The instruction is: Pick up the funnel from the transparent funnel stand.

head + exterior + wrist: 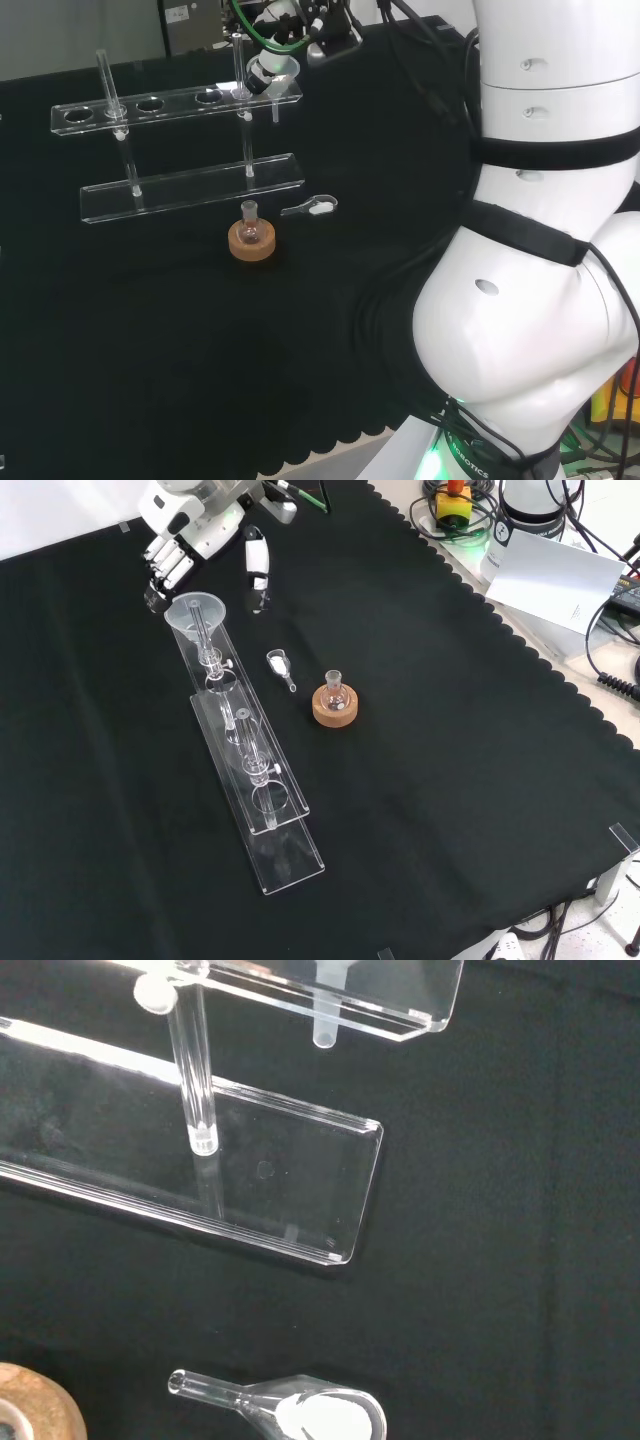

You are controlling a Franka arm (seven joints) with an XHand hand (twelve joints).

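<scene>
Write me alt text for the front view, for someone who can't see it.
A robot hand reaches in from the top of the view, just beyond a clear funnel that sits in the far end of a long transparent stand on black cloth. To the stand's right lie a small glass scoop and a small flask on a cork ring.

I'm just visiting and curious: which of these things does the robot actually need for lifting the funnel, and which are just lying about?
Needed:
- funnel
- clear funnel stand
- hand

Lying about:
- small flask on its cork ring
- little glass scoop
</scene>
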